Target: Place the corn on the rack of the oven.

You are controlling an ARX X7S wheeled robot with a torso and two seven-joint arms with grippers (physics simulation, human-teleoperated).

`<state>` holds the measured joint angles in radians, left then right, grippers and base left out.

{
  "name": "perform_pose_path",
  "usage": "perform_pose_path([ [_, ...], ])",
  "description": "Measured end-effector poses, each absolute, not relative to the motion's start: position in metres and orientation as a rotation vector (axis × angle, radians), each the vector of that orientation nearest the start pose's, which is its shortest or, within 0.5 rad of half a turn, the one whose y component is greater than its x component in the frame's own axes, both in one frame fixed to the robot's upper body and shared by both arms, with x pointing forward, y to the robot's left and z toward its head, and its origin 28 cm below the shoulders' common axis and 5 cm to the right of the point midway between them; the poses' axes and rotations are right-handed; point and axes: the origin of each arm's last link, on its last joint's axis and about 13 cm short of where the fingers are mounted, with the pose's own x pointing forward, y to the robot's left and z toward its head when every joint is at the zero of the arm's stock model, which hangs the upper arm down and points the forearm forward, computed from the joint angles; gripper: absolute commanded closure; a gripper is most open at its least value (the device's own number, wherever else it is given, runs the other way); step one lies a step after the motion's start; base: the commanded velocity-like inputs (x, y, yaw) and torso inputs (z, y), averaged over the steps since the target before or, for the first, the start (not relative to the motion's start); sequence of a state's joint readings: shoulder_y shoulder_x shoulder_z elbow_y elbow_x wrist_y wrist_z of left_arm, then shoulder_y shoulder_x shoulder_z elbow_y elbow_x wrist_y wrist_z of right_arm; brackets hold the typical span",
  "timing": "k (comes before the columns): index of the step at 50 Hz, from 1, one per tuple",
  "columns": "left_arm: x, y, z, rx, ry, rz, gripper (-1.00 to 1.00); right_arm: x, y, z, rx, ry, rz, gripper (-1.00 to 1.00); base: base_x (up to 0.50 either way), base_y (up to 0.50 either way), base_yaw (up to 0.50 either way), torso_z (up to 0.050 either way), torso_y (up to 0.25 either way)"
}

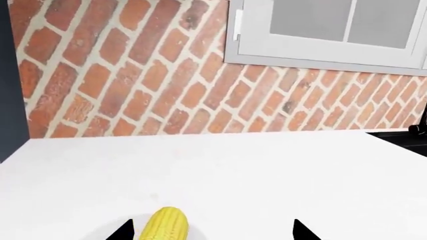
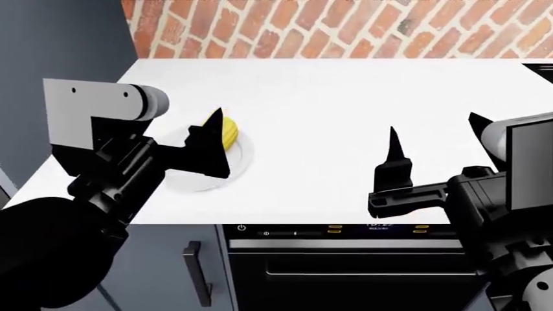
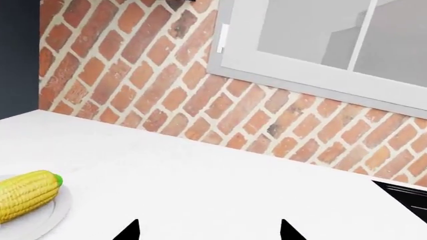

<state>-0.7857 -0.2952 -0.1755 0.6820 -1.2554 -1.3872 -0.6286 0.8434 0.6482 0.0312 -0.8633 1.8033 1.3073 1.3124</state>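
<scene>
The corn (image 2: 230,132) lies on a white plate (image 2: 245,157) on the white counter, at its left. My left gripper (image 2: 211,139) hangs short of it and is open. In the left wrist view the corn (image 1: 165,226) lies between the black fingertips (image 1: 124,231), close to one of them and untouched, with the left gripper (image 1: 212,232) wide open. My right gripper (image 2: 432,129) is open and empty above the counter's front right. The right wrist view shows the corn (image 3: 27,194) with its green end on the plate (image 3: 50,216), well aside of the right gripper (image 3: 208,232). The rack is out of view.
A black glass-fronted oven with a lit display (image 2: 346,259) sits under the counter's front edge. A red brick wall (image 1: 133,75) with a grey window (image 1: 327,30) backs the counter. A dark wall (image 2: 52,39) stands to the left. A black fixture (image 3: 407,195) sits at the counter's right.
</scene>
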Motion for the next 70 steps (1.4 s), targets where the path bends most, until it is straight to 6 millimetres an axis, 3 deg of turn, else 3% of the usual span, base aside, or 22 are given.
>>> perform_pose_path([
  [50,0.226,0.22,0.253,-0.073,-0.02,-0.281,-1.0,0.163,-0.12,0.257,-0.21,-0.088,0.01,-1.0,0.17,0.0,0.0,0.0,0.001],
  [70,0.232,0.227,0.255,-0.019,0.234,-0.373,-1.0,0.164,-0.118,0.258,-0.21,-0.085,0.016,-1.0,0.0,0.0,0.0,0.0,0.0],
])
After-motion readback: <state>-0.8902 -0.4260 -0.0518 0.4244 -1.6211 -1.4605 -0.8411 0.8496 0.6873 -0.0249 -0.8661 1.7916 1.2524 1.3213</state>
